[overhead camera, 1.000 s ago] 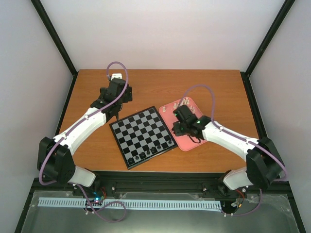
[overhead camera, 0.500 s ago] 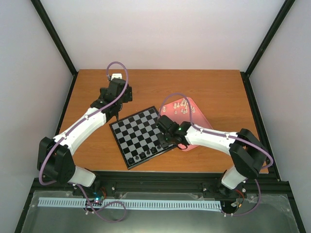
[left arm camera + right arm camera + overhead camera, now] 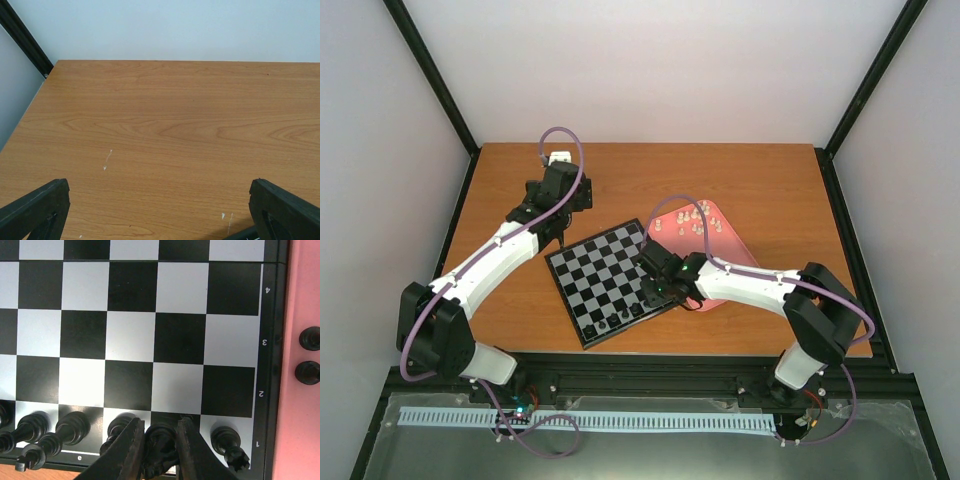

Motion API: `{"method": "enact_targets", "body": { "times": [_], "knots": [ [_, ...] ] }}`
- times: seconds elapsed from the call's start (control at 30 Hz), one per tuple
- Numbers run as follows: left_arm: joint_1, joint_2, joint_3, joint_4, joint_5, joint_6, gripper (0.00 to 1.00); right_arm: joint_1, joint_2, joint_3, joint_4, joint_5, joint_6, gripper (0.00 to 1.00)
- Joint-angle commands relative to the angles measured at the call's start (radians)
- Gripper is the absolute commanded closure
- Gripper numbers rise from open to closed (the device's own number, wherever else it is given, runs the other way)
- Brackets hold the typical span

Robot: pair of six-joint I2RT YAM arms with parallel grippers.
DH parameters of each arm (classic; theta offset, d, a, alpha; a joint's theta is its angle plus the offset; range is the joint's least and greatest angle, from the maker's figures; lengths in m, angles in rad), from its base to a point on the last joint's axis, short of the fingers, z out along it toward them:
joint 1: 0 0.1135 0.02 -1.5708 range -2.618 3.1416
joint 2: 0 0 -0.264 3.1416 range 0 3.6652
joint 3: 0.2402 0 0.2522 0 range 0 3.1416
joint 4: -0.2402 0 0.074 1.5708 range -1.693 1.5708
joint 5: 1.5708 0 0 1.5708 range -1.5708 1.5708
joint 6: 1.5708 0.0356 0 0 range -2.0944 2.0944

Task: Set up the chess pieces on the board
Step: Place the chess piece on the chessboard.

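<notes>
Pinch on a black chess piece [image 3: 160, 452]: the right gripper [image 3: 159, 427] clamps it narrowly, holding it in the back-row gap between black neighbours [image 3: 227, 442] at the board's [image 3: 132, 335] 5 o'clock corner, apparently to fill that rank. The left gripper [image 3: 160, 212] gapes empty over the table [image 3: 165, 125] at 10 o'clock.

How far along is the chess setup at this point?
Done: several black chess pieces stand along the black-and-grey checkered board's row marked 1. In hand: the right jaws are shut on a black piece at a gap in that row. Left: two black pieces and the cream-white ones sit on the pink tray; the left jaws are open, holding nothing.
</notes>
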Motion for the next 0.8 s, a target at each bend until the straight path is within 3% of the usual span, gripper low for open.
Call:
{"method": "enact_targets", "body": {
  "times": [0.0,0.77],
  "knots": [
    [-0.009,-0.006,0.04,0.023,-0.002,0.004,0.0,0.012,0.012,0.012,0.003,0.002,0.017,0.86],
    [-0.009,-0.003,0.041,0.025,-0.003,0.006,0.0,0.01,0.055,-0.008,0.006,0.04,0.022,0.86]
  ]
}}
